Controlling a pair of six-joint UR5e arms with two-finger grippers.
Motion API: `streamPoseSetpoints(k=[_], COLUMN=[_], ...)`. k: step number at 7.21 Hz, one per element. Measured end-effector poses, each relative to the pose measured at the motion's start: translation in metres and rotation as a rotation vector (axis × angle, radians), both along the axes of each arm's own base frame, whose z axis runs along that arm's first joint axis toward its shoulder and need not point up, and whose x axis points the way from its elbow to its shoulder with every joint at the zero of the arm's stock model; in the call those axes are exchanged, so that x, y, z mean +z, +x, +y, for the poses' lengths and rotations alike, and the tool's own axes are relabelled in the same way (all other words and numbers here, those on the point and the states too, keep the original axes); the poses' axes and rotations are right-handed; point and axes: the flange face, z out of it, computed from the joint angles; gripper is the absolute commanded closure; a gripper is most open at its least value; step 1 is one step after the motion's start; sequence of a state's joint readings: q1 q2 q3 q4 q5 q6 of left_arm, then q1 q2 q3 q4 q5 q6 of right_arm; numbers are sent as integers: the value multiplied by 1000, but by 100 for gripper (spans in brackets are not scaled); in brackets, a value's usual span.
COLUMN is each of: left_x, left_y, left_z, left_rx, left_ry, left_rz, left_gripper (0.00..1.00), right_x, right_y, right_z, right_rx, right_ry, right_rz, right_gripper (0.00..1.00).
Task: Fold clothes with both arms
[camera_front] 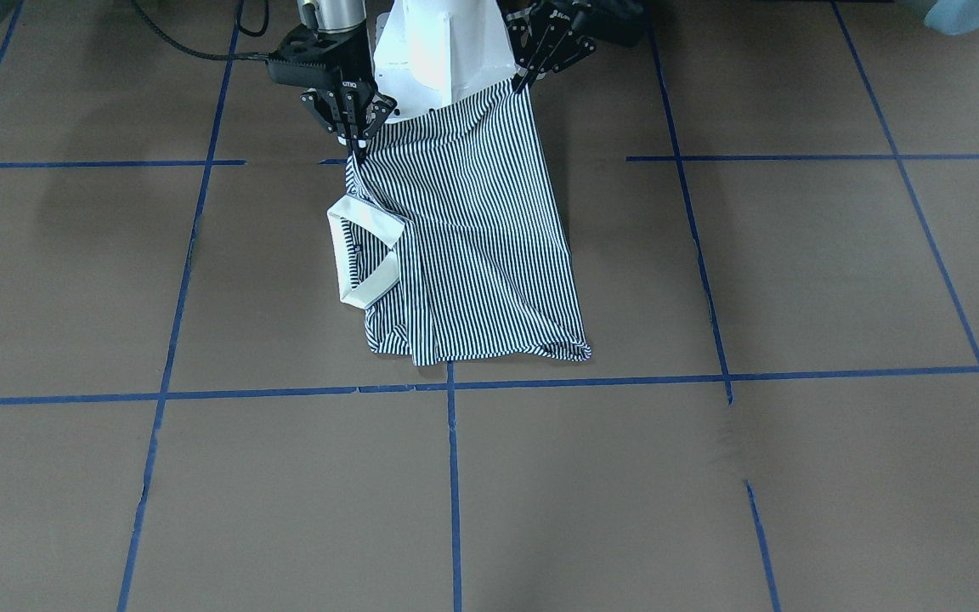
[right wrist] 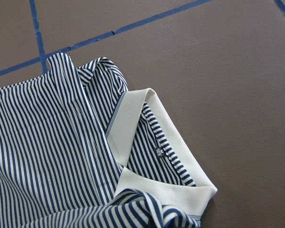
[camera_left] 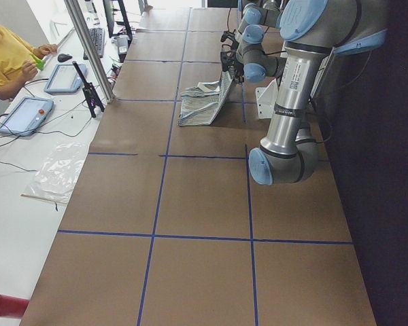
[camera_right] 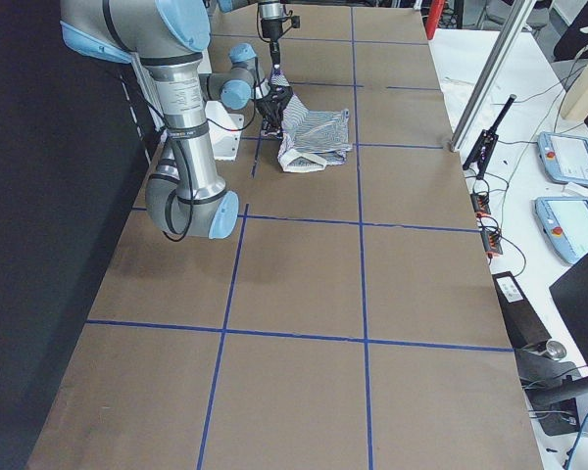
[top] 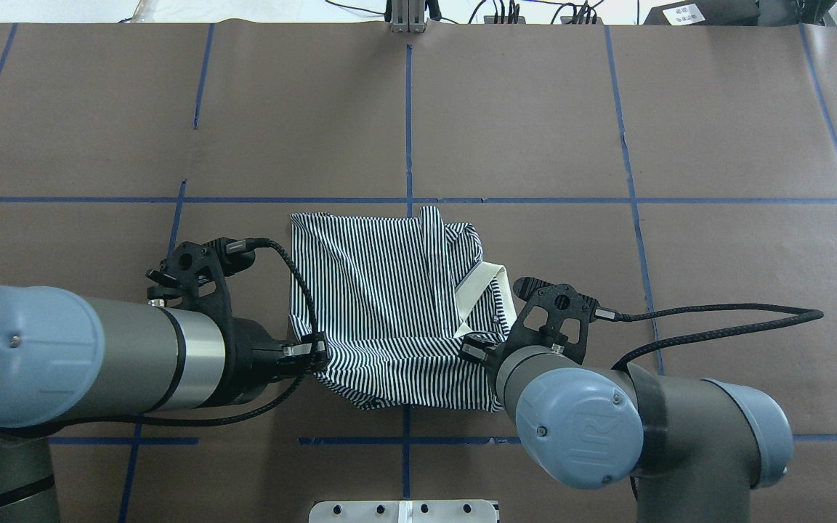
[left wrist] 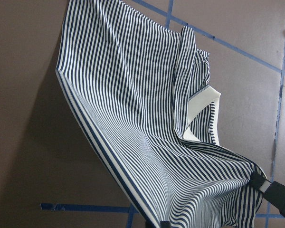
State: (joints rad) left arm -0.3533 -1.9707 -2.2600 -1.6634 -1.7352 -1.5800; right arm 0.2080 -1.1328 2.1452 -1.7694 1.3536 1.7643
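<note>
The striped polo shirt (camera_front: pixel 472 238) lies folded near the robot's base, its far edge on the brown table (camera_front: pixel 710 476) and its near edge lifted. The cream collar (camera_front: pixel 366 255) points toward my right side; it also shows in the overhead view (top: pixel 480 287) and the right wrist view (right wrist: pixel 161 147). My left gripper (camera_front: pixel 523 83) is shut on one near corner of the shirt (top: pixel 375 290). My right gripper (camera_front: pixel 359 151) is shut on the other near corner, beside the collar. In the overhead view the left gripper (top: pixel 314 354) and the right gripper (top: pixel 478 350) hold the edge stretched between them.
The white pedestal base (camera_front: pixel 443 51) stands right behind the lifted edge. Blue tape lines (camera_front: pixel 453 476) divide the table into squares. In the exterior left view an operator in yellow (camera_left: pixel 7 54) sits at a side bench with tablets (camera_left: pixel 27 112), past a metal post (camera_left: pixel 88 47).
</note>
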Motion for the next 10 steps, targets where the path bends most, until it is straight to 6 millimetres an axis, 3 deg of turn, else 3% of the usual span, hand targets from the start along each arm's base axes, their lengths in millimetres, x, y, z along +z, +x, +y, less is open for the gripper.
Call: streamPoseSetpoints(k=[2,4,6,8,10], left_x=[5,21,44,85,111], left_y=[1,6,16,37,52], left_z=[-36,-81,-130,-173,-190], left_rx=[-29,-67,-109,-139,-143], left_ry=[71,114,138,148,154], left_rz=[-47,-117,-162,-183,-192], left_gripper=[100,100,100,100,100], right_x=[-12,-16,2,13,24], right_y=[-6,-31,-61,-95,-111], right_z=[-33,-73,-113,-147,-160], right_rx=[40,84,121,144,148], right_ry=[11,16,21,23,21], right_rz=[4,22,34,45,61], right_gripper=[100,100,100,100,100])
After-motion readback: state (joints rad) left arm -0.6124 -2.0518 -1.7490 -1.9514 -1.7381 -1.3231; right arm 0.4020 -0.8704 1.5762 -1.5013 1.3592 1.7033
